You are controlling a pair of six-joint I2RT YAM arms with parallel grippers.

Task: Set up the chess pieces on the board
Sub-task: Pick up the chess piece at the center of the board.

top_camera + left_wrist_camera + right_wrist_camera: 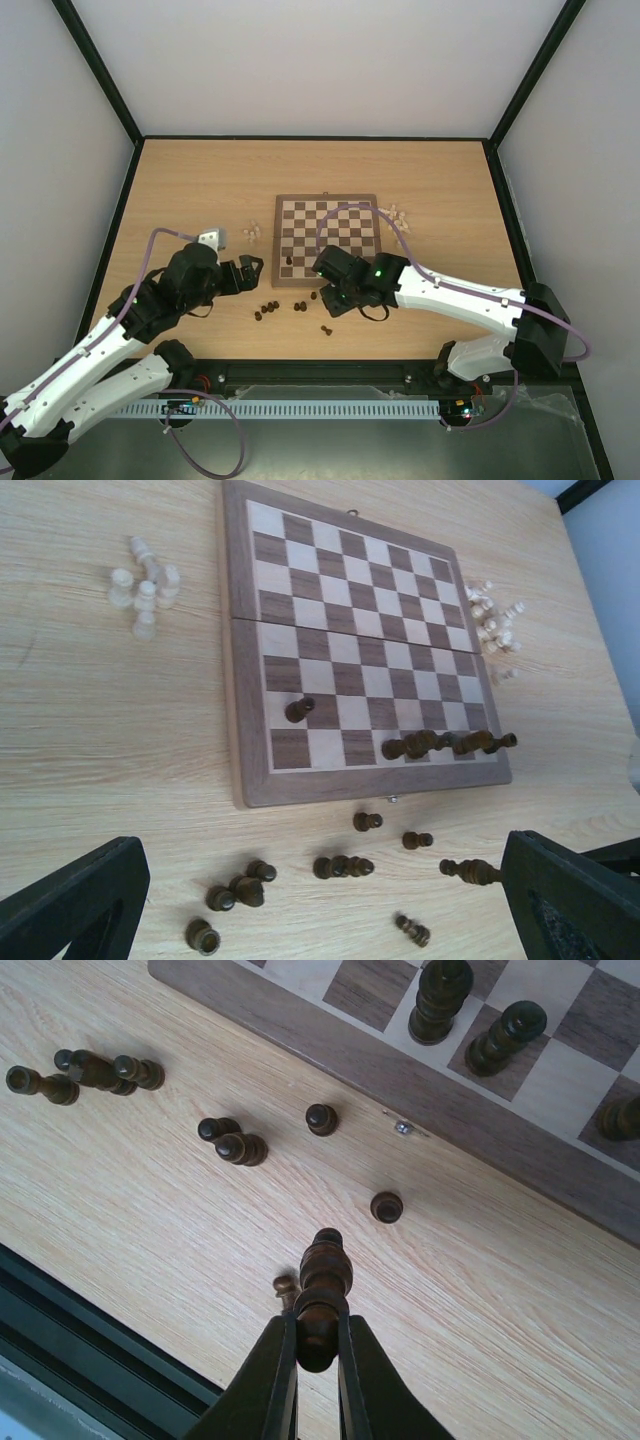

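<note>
A light wood bench (200, 190) fills the floor of a pale-walled booth framed in black bars. The board (327, 199) lies flat at the bench's middle, at 12 o'clock from between my two bases.

My right fingers (268, 1385) are clenched on one dark piece (322, 1285). They pinch one end, and the rest sticks straight out past my tips. It is over bare bench just off the board's near edge, at about 5 o'clock from the board's centre. I cannot tell whether it touches the wood. A small pawn (286, 1285) sits just beside it at 7 o'clock.

My left fingers (75, 900) are spread fully apart and grasp nothing. They hover over the bench at 7 o'clock from the board.

Other dark chess pieces (340, 866) are scattered on the bench along the board's near edge at 6 o'clock, some upright, some tipped over. On the board, a cluster of dark men (450, 743) crowds the nearest row toward the 5 o'clock corner. A lone dark man (298, 710) stands toward 7 o'clock. Pale chess pieces (145, 590) sit off the board in two heaps, one at 9 o'clock and the other at 2 o'clock. A small metal clasp (403, 1128) shows on the board's near frame.
</note>
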